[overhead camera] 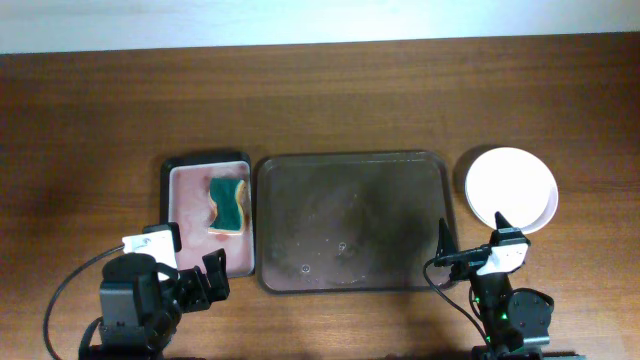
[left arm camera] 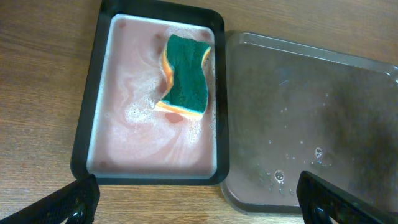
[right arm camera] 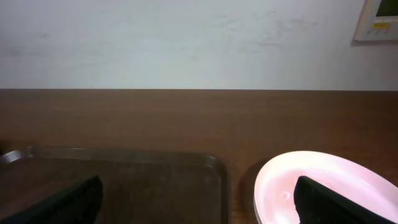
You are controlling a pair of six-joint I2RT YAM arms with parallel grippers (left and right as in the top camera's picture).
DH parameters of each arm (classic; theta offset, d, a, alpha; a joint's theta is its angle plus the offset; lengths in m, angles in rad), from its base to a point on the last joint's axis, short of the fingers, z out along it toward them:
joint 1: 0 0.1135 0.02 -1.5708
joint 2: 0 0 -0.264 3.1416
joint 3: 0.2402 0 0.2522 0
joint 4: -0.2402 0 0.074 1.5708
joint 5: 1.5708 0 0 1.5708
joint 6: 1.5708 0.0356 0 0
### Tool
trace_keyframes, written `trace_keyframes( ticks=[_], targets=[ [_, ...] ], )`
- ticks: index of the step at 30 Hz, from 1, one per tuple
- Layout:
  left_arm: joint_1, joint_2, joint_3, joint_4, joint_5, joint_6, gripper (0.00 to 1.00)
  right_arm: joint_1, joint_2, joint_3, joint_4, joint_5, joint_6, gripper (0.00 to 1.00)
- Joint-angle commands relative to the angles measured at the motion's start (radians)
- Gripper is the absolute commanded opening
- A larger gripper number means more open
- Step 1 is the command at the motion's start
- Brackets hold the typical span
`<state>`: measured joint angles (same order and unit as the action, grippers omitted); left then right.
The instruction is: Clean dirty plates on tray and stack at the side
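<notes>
1. Reference item: the tray (overhead camera: 350, 175), a wide grey tray lying flat on the wooden table (overhead camera: 320, 100). I give all positions below relative to it. Its floor shows smears and a few water droplets near the front edge.

2. Task item: the white plate (overhead camera: 511, 188) rests on the table just beside the tray's right edge, level with its far right corner and outside its rim. The right wrist view hints at a second rim beneath it. I cannot tell how many plates lie there.

3. Wash station: a black basin (left arm camera: 84, 134) sits against the tray's left edge, rim by rim. It holds shallow, pinkish, soapy water. The sponge (left arm camera: 185, 76), green on top with a yellow-orange underside, lies in the half of the basin nearer the tray, toward the far end.

4. Left gripper (left arm camera: 198, 183): it hovers off the tray's front left corner, above the front rims of basin and tray. Its fingers (left arm camera: 68, 202) are spread wide and grip nothing.

5. Right gripper (right arm camera: 198, 183): it hovers off the tray's front right corner, between that corner and the plate. Its fingers (right arm camera: 68, 202) are spread wide, holding nothing and touching neither tray nor plate.
</notes>
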<state>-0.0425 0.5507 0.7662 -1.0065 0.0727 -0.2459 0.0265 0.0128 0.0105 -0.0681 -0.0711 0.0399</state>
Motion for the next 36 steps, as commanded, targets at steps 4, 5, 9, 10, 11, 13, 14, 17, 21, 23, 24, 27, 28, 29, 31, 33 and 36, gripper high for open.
trace_keyframes(
  ticks=[4,5,9,10,11,13,14,17,21,23,24,27,28,29,31,33,36],
  targets=[
    [0.002,-0.004,-0.005,0.0,0.006,0.016,0.99,-0.008,-0.01,-0.005,-0.006,0.005,-0.01,0.99],
    [0.002,-0.004,-0.005,0.0,0.006,0.016,0.99,-0.008,-0.01,-0.005,-0.006,0.005,-0.01,0.99],
    [0.002,-0.004,-0.005,0.0,0.006,0.016,0.99,-0.008,-0.01,-0.005,-0.006,0.005,-0.01,0.99],
    [0.002,-0.004,-0.005,0.0,0.006,0.016,0.99,-0.008,-0.01,-0.005,-0.006,0.005,-0.01,0.99],
    [0.002,-0.005,-0.005,0.0,0.006,0.016,0.99,-0.008,-0.01,-0.005,-0.006,0.005,-0.01,0.99],
    [-0.003,-0.032,-0.005,-0.001,0.007,0.016,0.99,-0.008,-0.01,-0.005,-0.006,0.005,-0.01,0.99],
    [-0.003,-0.054,-0.007,-0.012,-0.023,0.017,1.0,-0.008,-0.01,-0.005,-0.006,0.005,-0.01,0.99],
    [-0.003,-0.172,-0.105,0.027,-0.061,0.016,0.99,-0.008,-0.01,-0.005,-0.006,0.005,-0.01,0.99],
    [-0.003,-0.394,-0.355,0.261,-0.061,0.016,0.99,-0.008,-0.01,-0.005,-0.006,0.005,-0.01,0.99],
    [-0.003,-0.483,-0.46,0.401,-0.061,0.016,0.99,-0.008,-0.01,-0.005,-0.006,0.005,-0.01,0.99],
    [-0.003,-0.521,-0.51,0.483,-0.061,0.017,0.99,-0.008,-0.01,-0.005,-0.006,0.005,-0.01,0.99],
    [-0.018,-0.546,-0.623,0.746,-0.061,0.07,0.99,-0.008,-0.01,-0.005,-0.006,0.005,-0.01,0.99],
    [-0.026,-0.546,-0.653,0.844,-0.061,0.114,1.0,-0.008,-0.01,-0.005,-0.006,0.005,-0.01,0.99],
    [-0.03,-0.546,-0.679,0.929,-0.06,0.162,0.99,-0.008,-0.01,-0.005,-0.006,0.005,-0.01,0.99],
    [-0.032,-0.546,-0.735,1.082,-0.057,0.254,0.99,-0.008,-0.01,-0.005,-0.006,0.005,-0.01,0.99],
    [-0.032,-0.546,-0.758,1.091,-0.048,0.296,0.99,-0.008,-0.01,-0.005,-0.006,0.005,-0.01,0.99],
    [-0.031,-0.546,-0.758,0.943,-0.024,0.312,0.99,-0.008,-0.01,-0.005,-0.006,0.005,-0.01,0.99]
  ],
)
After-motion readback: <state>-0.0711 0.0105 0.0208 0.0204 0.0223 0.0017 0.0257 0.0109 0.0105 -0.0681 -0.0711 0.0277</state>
